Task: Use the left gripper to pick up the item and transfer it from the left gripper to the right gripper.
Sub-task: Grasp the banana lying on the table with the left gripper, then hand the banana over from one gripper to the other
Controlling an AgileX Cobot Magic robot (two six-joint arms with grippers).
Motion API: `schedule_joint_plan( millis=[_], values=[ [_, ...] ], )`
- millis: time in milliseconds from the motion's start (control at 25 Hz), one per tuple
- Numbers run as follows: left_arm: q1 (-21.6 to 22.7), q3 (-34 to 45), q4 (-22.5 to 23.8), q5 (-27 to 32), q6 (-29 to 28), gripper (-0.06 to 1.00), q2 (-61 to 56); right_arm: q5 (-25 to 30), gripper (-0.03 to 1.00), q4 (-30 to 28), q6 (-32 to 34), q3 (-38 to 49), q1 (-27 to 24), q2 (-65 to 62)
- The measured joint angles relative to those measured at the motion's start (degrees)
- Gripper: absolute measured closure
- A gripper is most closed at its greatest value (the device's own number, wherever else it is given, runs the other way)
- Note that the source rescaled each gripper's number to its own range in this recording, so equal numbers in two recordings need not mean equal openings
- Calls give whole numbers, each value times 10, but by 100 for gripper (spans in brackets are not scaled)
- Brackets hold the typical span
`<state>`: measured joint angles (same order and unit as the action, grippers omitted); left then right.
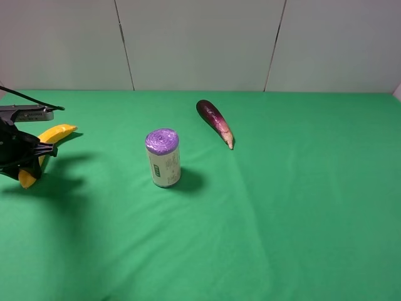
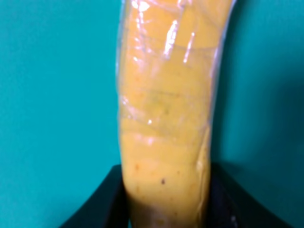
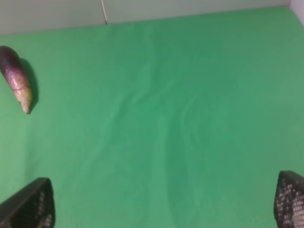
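- The left gripper (image 1: 37,153) sits at the 9 o'clock edge of the exterior high view, its black jaws closed on the banana (image 1: 59,132) a little below the fruit's middle.
- In the left wrist view a black jaw presses in on each side of the banana (image 2: 166,118), with no gap showing between jaw and skin.
- From the grip, the banana's longer part runs out toward 1 o'clock and its short end points down toward 6 o'clock.
- Its skin is yellow going to orange, flecked with small brown spots, and a clear, shiny film is wrapped around it.
- A flat grey bar (image 1: 25,114) on the left arm lies just at 12 o'clock of the grip.
- A dark shadow falls on the green cloth (image 1: 282,207) beside the banana; whether the fruit touches the cloth cannot be told.
- The right gripper (image 3: 159,206) shows only in its own wrist view: its two meshed fingertips (image 3: 31,204) stand far apart, with only bare cloth between them.
- A purple-topped roll (image 1: 163,158) stands upright well apart from the left gripper, at its 3 o'clock.
- A dark purple eggplant (image 1: 215,122) lies at 2 o'clock of the roll, its pale tip pointing toward 5 o'clock.
- The same eggplant (image 3: 16,78) appears in the right wrist view, well away from both fingertips.
- White wall panels (image 1: 200,44) close off the cloth at 12 o'clock.
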<state>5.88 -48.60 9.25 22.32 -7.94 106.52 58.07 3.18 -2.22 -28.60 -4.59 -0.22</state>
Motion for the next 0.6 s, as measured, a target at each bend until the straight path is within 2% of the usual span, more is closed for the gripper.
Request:
schedule_joint_plan(
  millis=[360,600],
  values=[
    [0,0,19,13,-1,94,0,0,-3,0,0,0,0,0],
    [0,-19,21,73,-8,94,0,0,-3,0,0,0,0,0]
  ],
)
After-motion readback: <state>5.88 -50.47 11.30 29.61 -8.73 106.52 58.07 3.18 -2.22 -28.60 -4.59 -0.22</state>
